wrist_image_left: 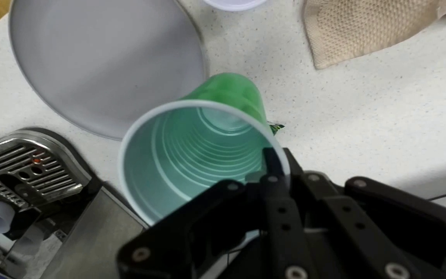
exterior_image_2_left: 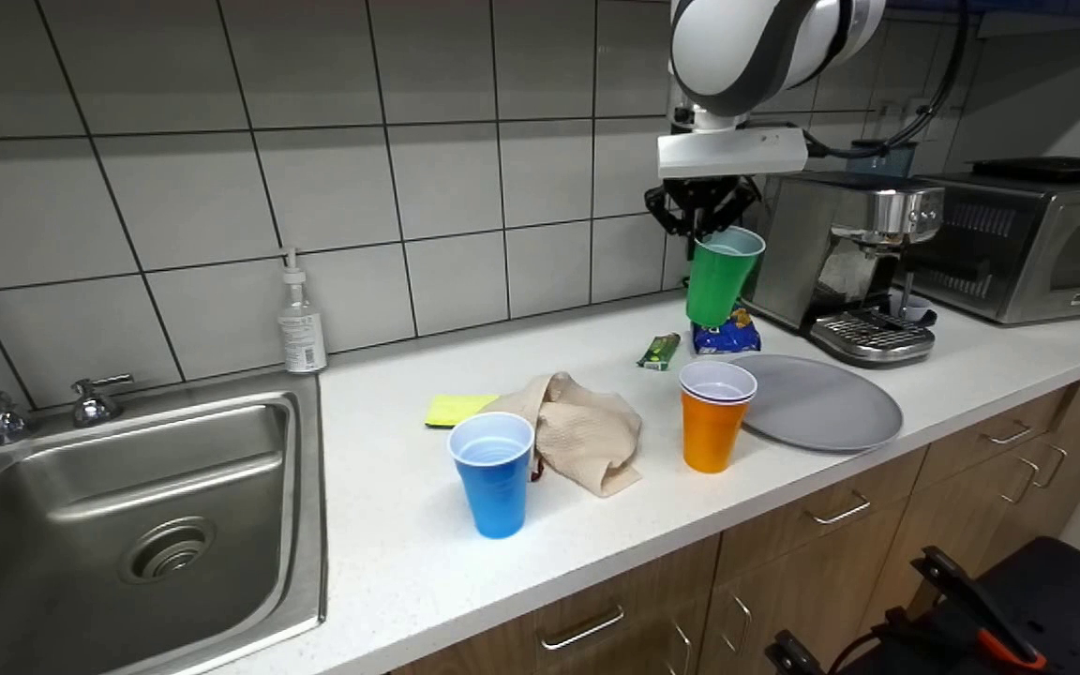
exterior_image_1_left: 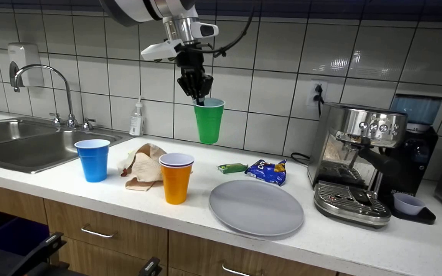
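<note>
One black gripper (wrist_image_left: 282,164), jaws nearly together, pinching the rim of a green cup (exterior_image_1_left: 209,124), above a white counter (exterior_image_1_left: 343,243)

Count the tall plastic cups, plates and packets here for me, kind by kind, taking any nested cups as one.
Tall cups: 3 (green cup, its rim pinched by the gripper; blue cup; orange cup, a second rim showing, counted as one)
Plates: 1 (grey plate)
Packets: 2 (green packet; blue packet)
Total: 6
</note>
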Controlling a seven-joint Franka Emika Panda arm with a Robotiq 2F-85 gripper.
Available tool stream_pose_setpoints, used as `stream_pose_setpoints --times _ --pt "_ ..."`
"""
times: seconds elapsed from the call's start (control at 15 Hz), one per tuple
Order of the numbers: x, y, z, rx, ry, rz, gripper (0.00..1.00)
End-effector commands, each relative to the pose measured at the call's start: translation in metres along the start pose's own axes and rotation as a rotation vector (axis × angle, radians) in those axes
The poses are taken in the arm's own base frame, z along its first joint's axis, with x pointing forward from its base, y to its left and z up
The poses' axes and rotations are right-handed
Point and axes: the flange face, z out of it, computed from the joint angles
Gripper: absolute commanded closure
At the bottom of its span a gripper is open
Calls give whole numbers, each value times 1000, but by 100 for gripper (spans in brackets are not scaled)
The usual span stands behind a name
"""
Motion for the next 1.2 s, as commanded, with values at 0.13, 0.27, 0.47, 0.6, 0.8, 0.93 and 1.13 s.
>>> stream_pose_setpoints --times 0.13,0.27,0.47,0.6,0.8,0.93,1.13 --pt "-31 -10 -25 32 21 -84 99" --pt "-41 -14 -28 37 16 -113 99" --pt "-55 -18 -29 37 6 -154 99" --pt "-63 -19 -30 34 0 -179 99" --pt "-74 -20 -29 35 -17 -213 99" --pt "-81 -20 -28 34 -27 -234 99" --pt "-89 -19 -25 38 -44 -254 99"
